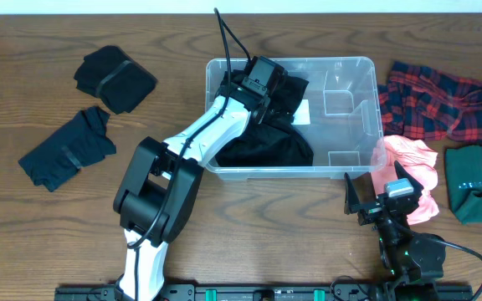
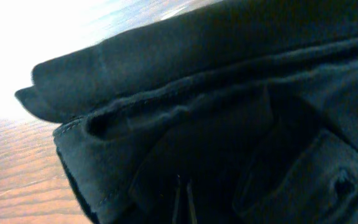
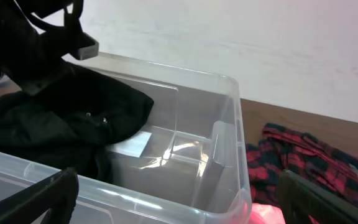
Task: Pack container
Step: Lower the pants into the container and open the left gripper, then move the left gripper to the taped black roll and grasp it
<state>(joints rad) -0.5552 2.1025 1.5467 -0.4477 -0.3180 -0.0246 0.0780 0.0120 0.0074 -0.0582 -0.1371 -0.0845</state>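
The clear plastic container (image 1: 366,67) stands at the table's centre back. A black garment (image 1: 266,146) lies bunched in its left half, partly draped against the near wall. My left gripper (image 1: 276,90) reaches down into the container over that garment. In the left wrist view the black garment (image 2: 229,124) fills the frame and my left gripper (image 2: 184,202) is shut on a fold of it. My right gripper (image 1: 377,194) hovers open just outside the container's near right corner. From the right wrist view my right gripper (image 3: 176,205) faces the container (image 3: 229,124), holding nothing.
Two black garments (image 1: 115,77) (image 1: 65,149) lie on the table at the left. To the right of the container are a red plaid shirt (image 1: 442,104), a pink garment (image 1: 412,171) and a green garment (image 1: 478,182). A white label (image 3: 132,144) shows on the container's floor.
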